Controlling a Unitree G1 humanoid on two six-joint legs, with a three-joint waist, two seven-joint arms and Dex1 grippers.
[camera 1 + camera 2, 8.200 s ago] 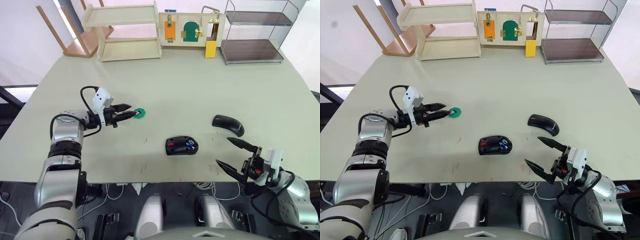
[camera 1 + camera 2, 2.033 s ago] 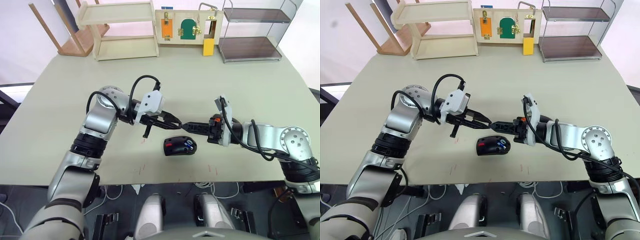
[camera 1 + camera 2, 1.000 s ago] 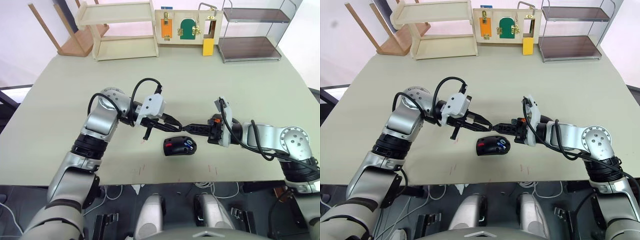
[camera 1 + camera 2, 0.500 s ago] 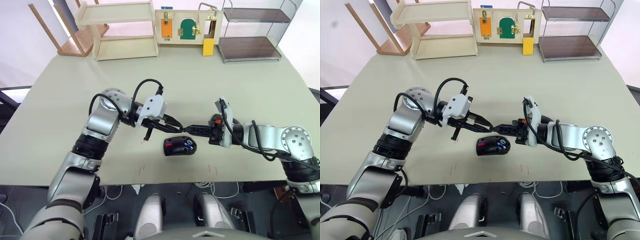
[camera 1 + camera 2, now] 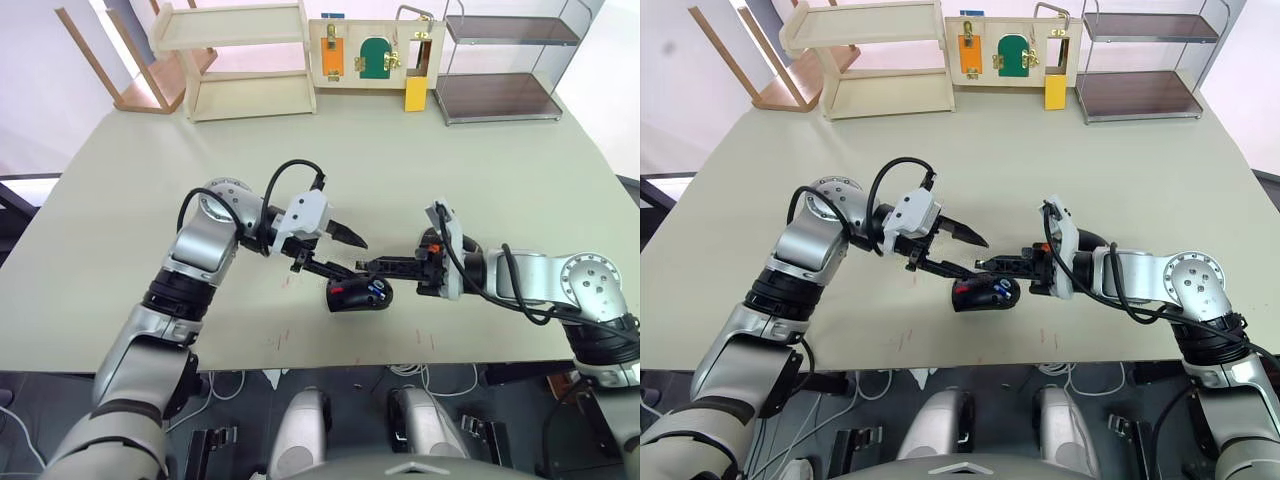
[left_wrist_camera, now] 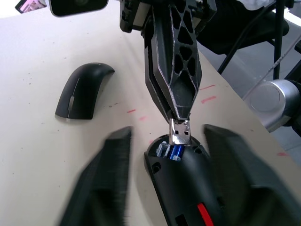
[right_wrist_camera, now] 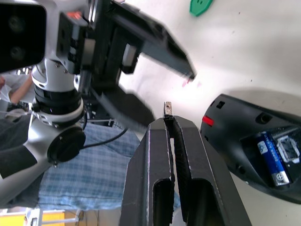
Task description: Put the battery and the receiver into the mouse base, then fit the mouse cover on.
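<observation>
Both hands meet over mouse base (image 5: 360, 294); right hand (image 5: 362, 265) pinches receiver (image 6: 179, 131).

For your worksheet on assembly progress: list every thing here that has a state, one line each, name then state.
battery: seated in the mouse base.
mouse base: open, uncovered.
receiver: held above the base, not yet in.
mouse cover: off, lying on the table.
left gripper: fingers open.
right gripper: shut on the receiver.
</observation>
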